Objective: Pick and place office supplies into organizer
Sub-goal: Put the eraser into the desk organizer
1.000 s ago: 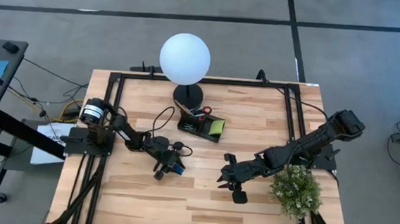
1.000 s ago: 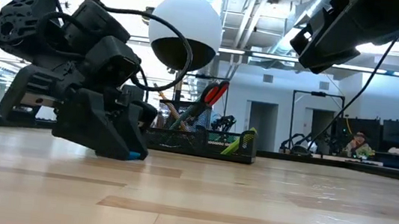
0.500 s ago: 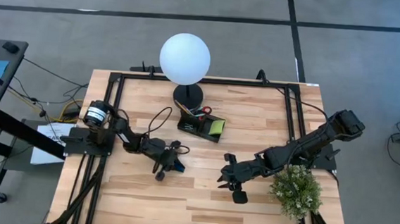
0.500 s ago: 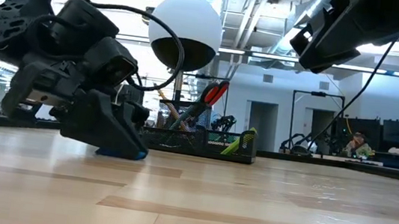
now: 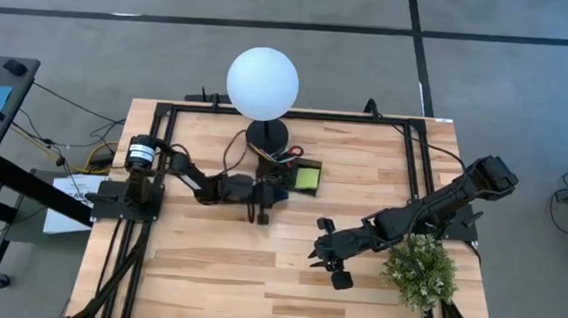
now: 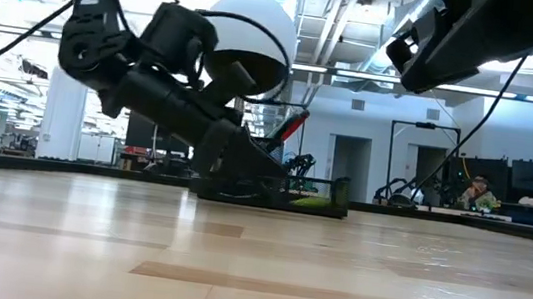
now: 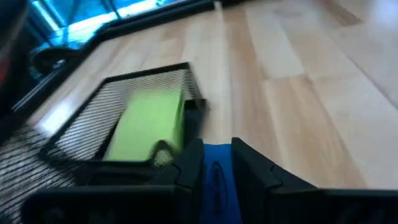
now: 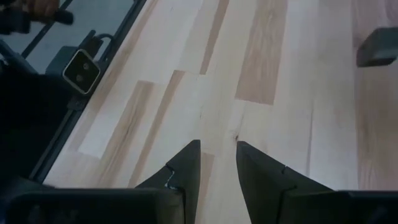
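Blue eraser [image 7: 216, 180] pinched in L gripper [image 7: 216, 163] beside organizer [image 7: 81, 134].

Blue eraser [image 7: 217, 180], lime-green sticky-note pad [image 7: 147, 123]

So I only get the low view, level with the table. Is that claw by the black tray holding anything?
Observer: Yes. Its wrist view shows the left claw shut on a small blue eraser.
Operator: Is it at the tray yet?
Observer: Right at the organizer, with a lime-green sticky pad lying inside just ahead.
Operator: And the other claw?
Observer: The right claw is open and empty, over bare wood beside the potted plant.
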### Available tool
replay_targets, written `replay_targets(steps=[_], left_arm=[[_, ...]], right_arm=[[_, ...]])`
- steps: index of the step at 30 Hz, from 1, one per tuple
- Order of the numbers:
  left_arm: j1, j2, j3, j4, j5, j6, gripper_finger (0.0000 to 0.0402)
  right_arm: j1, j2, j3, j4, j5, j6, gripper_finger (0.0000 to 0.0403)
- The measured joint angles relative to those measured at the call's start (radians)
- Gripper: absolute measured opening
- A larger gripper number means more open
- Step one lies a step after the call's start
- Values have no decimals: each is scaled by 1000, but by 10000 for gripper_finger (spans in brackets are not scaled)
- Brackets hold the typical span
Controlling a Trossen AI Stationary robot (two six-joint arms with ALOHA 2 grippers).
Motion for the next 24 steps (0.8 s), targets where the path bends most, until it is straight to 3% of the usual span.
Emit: replay_targets(steps=[7,18,24], left_arm=[[14,-15,62,-175,-125,123,51],[7,-176,63,-357,-165,150,52],[49,-185,63,-474,-206,154,53]], right_arm=[[11,0,0,-42,-1,-7,97],[2,0,0,-55,1,-8,97],[2,0,0,-55,1,-8,97]])
